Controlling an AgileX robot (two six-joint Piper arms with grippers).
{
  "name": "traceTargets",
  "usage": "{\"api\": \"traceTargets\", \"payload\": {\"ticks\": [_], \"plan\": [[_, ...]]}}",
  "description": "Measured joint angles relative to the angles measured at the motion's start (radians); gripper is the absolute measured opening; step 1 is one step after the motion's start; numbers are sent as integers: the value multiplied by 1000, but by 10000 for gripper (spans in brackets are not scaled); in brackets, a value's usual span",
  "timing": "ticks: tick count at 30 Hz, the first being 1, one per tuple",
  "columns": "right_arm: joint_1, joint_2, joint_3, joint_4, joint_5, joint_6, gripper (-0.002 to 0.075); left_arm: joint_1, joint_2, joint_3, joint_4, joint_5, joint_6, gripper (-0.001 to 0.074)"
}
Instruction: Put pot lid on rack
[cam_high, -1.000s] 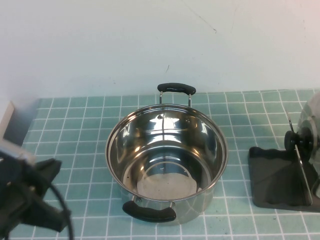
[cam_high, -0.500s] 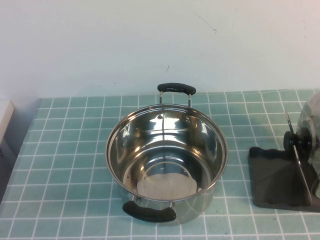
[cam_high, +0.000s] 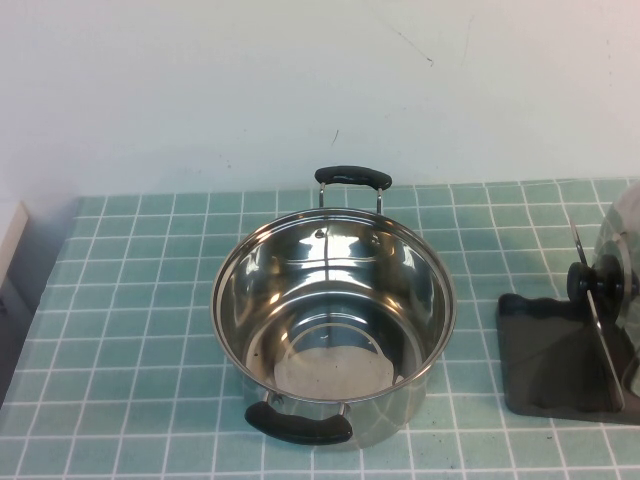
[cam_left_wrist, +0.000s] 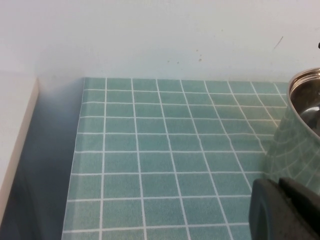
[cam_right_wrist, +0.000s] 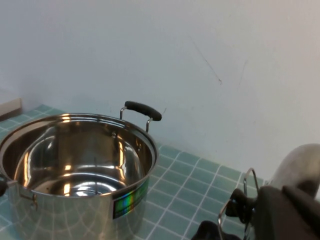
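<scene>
Left gripper: we see only a dark edge of the left gripper (cam_left_wrist: 280, 210) in its own wrist view, above the tiled mat beside the pot wall; it is shut on nothing.
Mat: teal mat with a white grid (cam_high: 140, 300) covers the table.
Pot: shiny steel pot with two black handles (cam_high: 333, 310) stands open at mat centre.
Rack: dark grey rectangular tray with a wavy edge and an upright wire divider (cam_high: 550, 365) sits right of the pot, apart from it.
Lid: round shiny steel lid with a black knob (cam_high: 620, 255) stands on edge in the rack against the wire, knob facing the pot.
Right gripper: we find the right gripper (cam_right_wrist: 287, 212) only as a dark blur in its wrist view, near the lid; shut on nothing.
</scene>
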Motion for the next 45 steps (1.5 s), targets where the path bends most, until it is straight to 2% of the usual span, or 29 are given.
{"api": "traceTargets", "payload": {"ticks": [8,11,14,17,19,22,25,29,37,45], "plan": [[0,0,50,6,4,11,-1,0,0,2,0,0,0,-1],[0,-5,101,-43,-33,87,-1,0,0,2,0,0,0,-1],[-2,-24,181,-189,-175,205,-1,0,0,2,0,0,0,-1],[-31,-49,259,-364,-294,414,-1,0,0,2,0,0,0,-1],[-71,-65,287,-464,-287,573,-1,0,0,2,0,0,0,-1],[-144,-77,322,-558,-222,674,-1,0,0,2,0,0,0,-1],[-199,-80,365,-604,-198,705,-1,0,0,2,0,0,-2,-1],[-208,-80,411,-614,-228,770,-1,0,0,2,0,0,-2,-1],[-123,-82,413,-625,-194,847,-1,0,0,2,0,0,-2,-1],[-101,-82,412,-648,-187,750,-1,0,0,2,0,0,-2,-1]]}}
